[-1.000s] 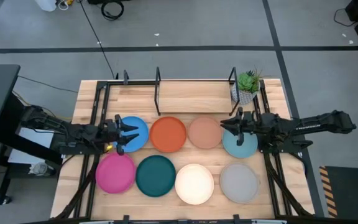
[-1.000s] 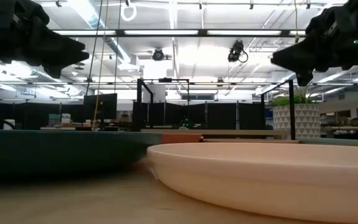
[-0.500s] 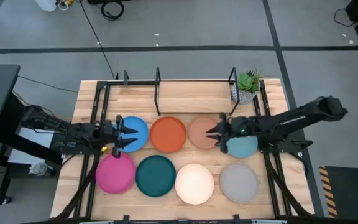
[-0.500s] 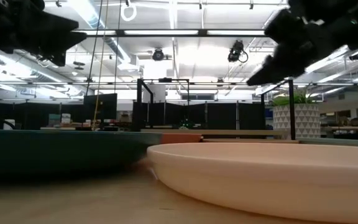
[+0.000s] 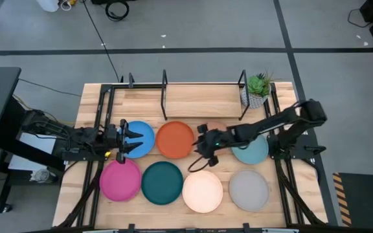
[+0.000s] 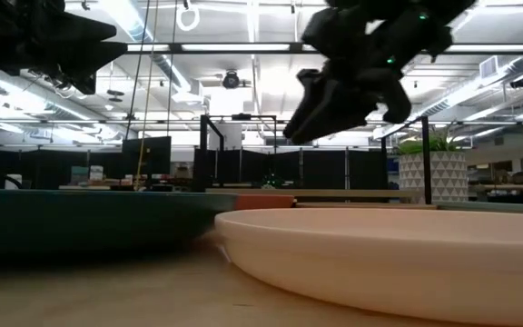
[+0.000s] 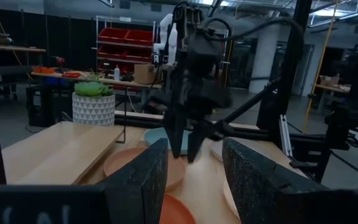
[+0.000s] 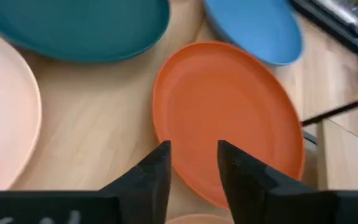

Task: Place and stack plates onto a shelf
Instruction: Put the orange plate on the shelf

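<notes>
Eight plates lie flat on the table in two rows in the high view: blue (image 5: 141, 138), orange (image 5: 175, 139), tan (image 5: 220, 131), light blue (image 5: 254, 152), then magenta (image 5: 120, 179), dark teal (image 5: 162, 182), cream (image 5: 203, 191), grey (image 5: 249, 189). The shelf (image 5: 193, 100) stands along the far edge. My right gripper (image 5: 198, 147) hangs open above the orange plate's right rim (image 8: 229, 118), tipped downward and clear of the table (image 6: 302, 127); its arm hides most of the tan plate. My left gripper (image 5: 132, 140) waits open over the blue plate.
A small green plant in a white pot (image 5: 258, 90) stands at the shelf's right end. Thin black posts (image 5: 164, 84) rise from the shelf. Black frame rails (image 5: 100, 116) run along both table sides. Bare wood shows on the shelf board.
My right gripper has swung toward the table's left, from above the light blue plate across the tan plate to the orange plate's right rim, and has tipped downward as the arm stretched out. The plates have stayed where they were.
</notes>
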`<state>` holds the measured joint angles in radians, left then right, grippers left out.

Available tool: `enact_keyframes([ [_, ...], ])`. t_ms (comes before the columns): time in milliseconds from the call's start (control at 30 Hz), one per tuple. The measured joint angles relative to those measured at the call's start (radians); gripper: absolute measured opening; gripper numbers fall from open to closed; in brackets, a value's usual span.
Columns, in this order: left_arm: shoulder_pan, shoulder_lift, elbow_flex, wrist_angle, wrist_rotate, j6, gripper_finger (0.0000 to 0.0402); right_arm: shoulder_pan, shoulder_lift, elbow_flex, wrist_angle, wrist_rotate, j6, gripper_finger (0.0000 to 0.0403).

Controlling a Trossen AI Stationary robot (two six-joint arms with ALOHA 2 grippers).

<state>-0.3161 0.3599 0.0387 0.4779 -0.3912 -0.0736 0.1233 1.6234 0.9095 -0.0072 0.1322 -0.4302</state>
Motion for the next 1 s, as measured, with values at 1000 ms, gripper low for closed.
enact_keyframes([
  [1000, 0.000, 0.000, 0.002, -0.028, 0.000, 0.018, 0.0160, 0.014, 0.372, 0.371, -0.348, 0.082, -0.139, 0.0106],
])
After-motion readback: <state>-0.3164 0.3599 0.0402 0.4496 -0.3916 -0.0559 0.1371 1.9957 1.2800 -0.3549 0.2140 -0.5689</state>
